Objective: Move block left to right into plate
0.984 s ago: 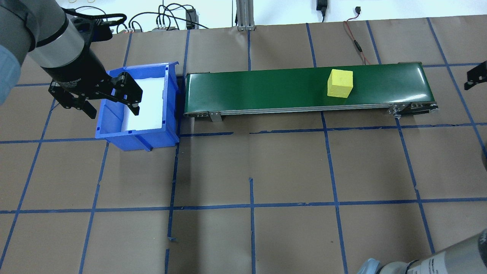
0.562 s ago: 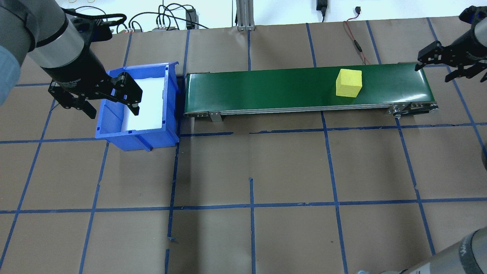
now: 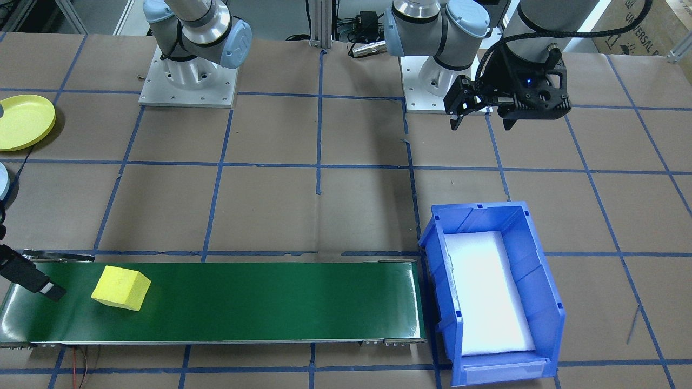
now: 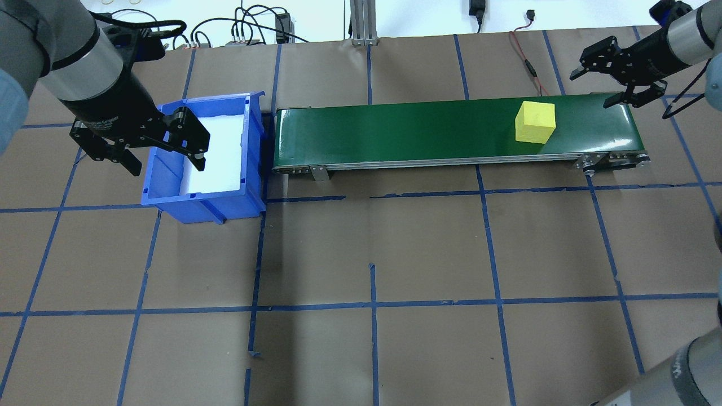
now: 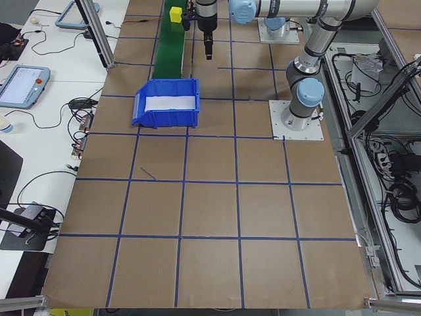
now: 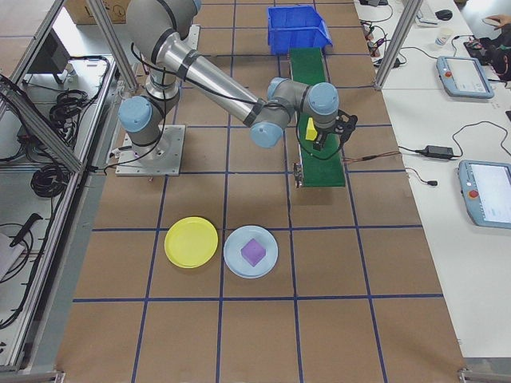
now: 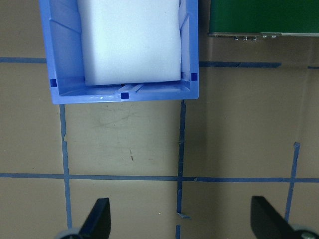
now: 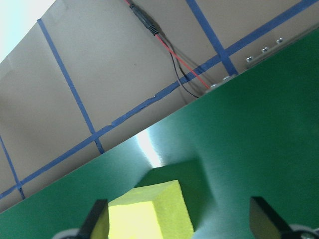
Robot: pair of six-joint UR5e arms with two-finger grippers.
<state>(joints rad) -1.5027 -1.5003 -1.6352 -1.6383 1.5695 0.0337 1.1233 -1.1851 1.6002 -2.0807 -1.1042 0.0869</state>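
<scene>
A yellow block (image 4: 535, 121) lies on the green conveyor belt (image 4: 395, 129) near its right end, also seen in the front view as the block (image 3: 120, 287). My right gripper (image 4: 591, 88) hovers open just right of and behind it; in the right wrist view the block (image 8: 149, 214) shows low, close to the left one of the spread fingers (image 8: 97, 221). The yellow plate (image 6: 191, 242) rests on the table on my right side, apart from the belt. My left gripper (image 4: 169, 167) hangs open over the table in front of the blue bin (image 4: 203, 203), holding nothing.
A light blue plate (image 6: 231, 257) carrying a purple block (image 6: 253, 251) sits beside the yellow plate. The bin, lined with white foam, butts against the belt's left end. A red cable (image 4: 527, 65) lies behind the belt. Blue tape lines grid the brown tabletop.
The block has ridden rightward along the belt. My right gripper has come in from the right edge and moved left over the belt's right end. The left arm stayed still.
</scene>
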